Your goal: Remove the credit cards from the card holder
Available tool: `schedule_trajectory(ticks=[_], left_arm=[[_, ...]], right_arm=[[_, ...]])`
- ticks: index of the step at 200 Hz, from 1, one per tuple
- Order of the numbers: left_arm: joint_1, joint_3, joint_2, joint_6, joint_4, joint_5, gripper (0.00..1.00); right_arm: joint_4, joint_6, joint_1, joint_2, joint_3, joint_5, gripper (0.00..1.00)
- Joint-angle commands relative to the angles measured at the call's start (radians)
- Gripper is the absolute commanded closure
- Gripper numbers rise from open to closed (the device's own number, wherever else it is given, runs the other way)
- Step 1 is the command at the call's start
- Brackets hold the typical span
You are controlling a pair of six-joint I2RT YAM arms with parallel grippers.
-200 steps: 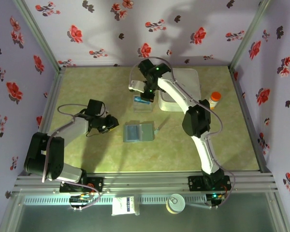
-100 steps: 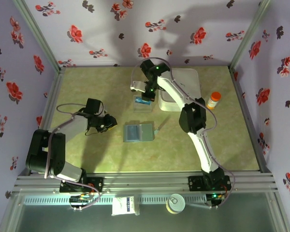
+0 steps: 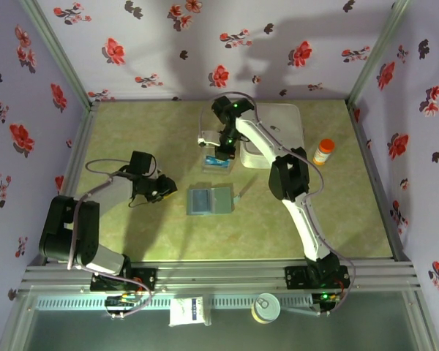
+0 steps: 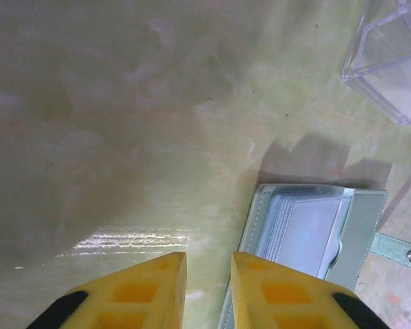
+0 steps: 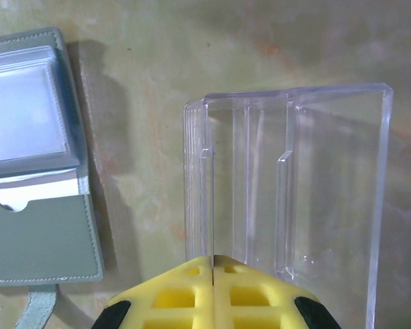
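My left gripper (image 3: 162, 189) hovers over bare table (image 3: 132, 131), left of the card holder (image 3: 210, 199); in my left wrist view my yellow fingers (image 4: 147, 291) stand a narrow gap apart with nothing between them. The card holder (image 4: 315, 229) lies flat just ahead and to the right of them, not touching; it is spread open, its inner panels up, with a stack of clear sleeves on one panel and a strap with a snap (image 4: 397, 248) trailing off its edge. I cannot make out any credit cards in those sleeves. Beyond the holder stands the clear plastic box (image 3: 216, 162), and my right gripper (image 3: 221, 152) hangs right over it. In my right wrist view the fingers (image 5: 171, 295) are pressed together, their seam meeting the near wall of the clear plastic box (image 5: 294, 185); whether they pinch that wall I cannot tell. The card holder (image 5: 34, 157) lies to the left of the box, apart from it. Further right sit a white square box (image 3: 274, 135) and, near the table's right edge, an orange bottle (image 3: 323, 151).
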Motion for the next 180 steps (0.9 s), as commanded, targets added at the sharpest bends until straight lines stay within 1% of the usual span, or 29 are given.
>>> schedule_trajectory(ticks=[1,70,79,104,132,154,180], left_arm=[[0.007,-0.015,-0.035,-0.009,-0.011,-0.008,0.76],[0.008,-0.025,-0.051,-0.025,-0.016,-0.023,0.76],[0.008,-0.023,-0.049,-0.025,-0.017,-0.024,0.76],[0.008,-0.017,-0.049,-0.025,-0.020,-0.024,0.76],[0.008,-0.006,-0.044,-0.021,-0.023,-0.023,0.76],[0.008,-0.003,-0.040,-0.022,-0.018,-0.022,0.76],[0.007,0.004,-0.030,-0.024,-0.007,-0.019,0.76]], right_arm=[[-0.082,-0.040,-0.004,0.043,0.029,-0.044,1.00],[-0.090,-0.055,-0.004,0.077,0.033,-0.077,1.00],[-0.087,-0.050,-0.004,0.079,0.035,-0.075,0.95],[-0.099,-0.034,-0.004,0.077,0.066,-0.074,0.84],[-0.088,-0.016,-0.004,0.050,0.088,-0.061,0.76],[-0.029,0.020,-0.004,0.014,0.076,-0.015,0.75],[0.096,0.087,-0.004,-0.034,0.014,0.068,0.78]])
